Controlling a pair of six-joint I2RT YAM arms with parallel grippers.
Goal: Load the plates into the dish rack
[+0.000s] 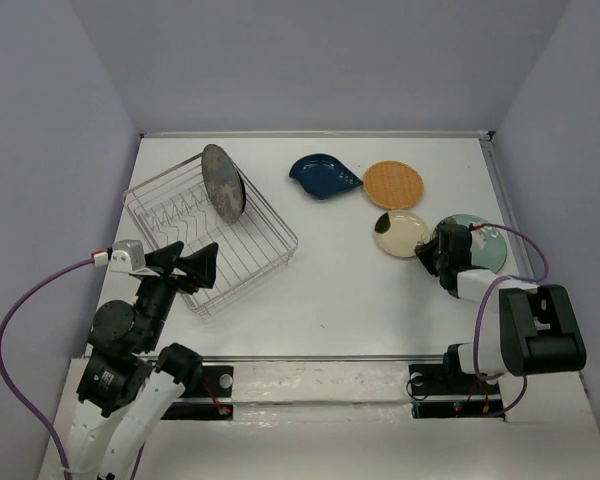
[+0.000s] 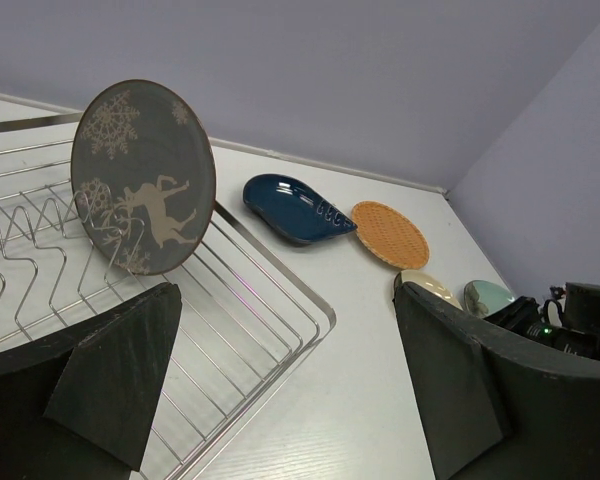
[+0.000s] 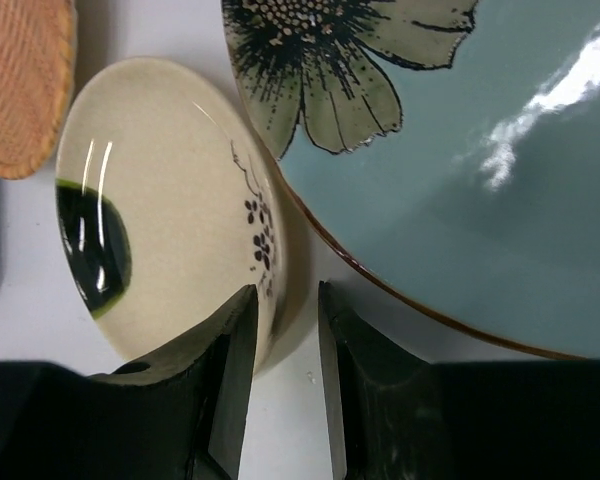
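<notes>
The left gripper (image 1: 190, 262) hangs over the near left corner of the rack (image 1: 252, 277), its jaws wide apart and holding nothing. The rack sits at an angle on the left half of the surface (image 1: 340, 300). One grey plate (image 1: 223, 182) with a deer pattern stands on edge among the tines at the rack's far side, leaning slightly. It is well beyond the left gripper and apart from it.

Right of the rack, near the far edge of the surface, lies the blue plate (image 1: 325, 176). The orange plate (image 1: 393, 184) lies just beside it. Both are flat and away from either gripper.

Nearer than the orange plate lies the cream plate (image 1: 398, 232), dark mark up. The right gripper (image 3: 285, 300) is down at its right edge with jaws narrow. One finger (image 3: 230, 380) is over the plate's inside and the other (image 3: 355, 390) is outside it, so the rim sits in the gap. Whether the fingers actually press on the rim cannot be told. The teal plate (image 1: 488, 252) lies flat just right of the cream one, very close to the outer finger and partly hidden under the right arm.
</notes>
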